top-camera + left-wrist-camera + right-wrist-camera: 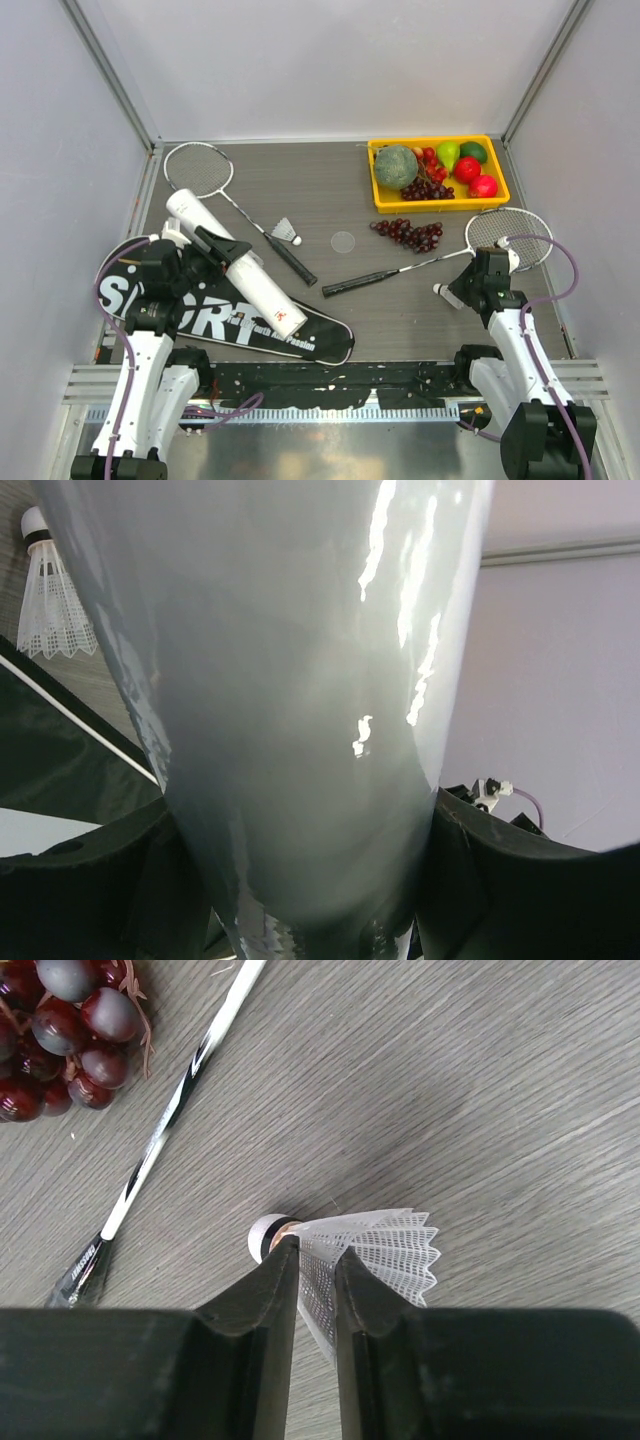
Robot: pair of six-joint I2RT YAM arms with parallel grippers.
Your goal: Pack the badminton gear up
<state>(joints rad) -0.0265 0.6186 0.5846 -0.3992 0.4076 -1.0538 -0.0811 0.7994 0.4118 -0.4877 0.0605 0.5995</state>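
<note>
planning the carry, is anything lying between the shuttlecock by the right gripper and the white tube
Yes, two racket handles lie flat on the table between them: the right racket's nearer the shuttlecock, the left racket's close to the tube. A lifted carry would likely pass over both.
</note>
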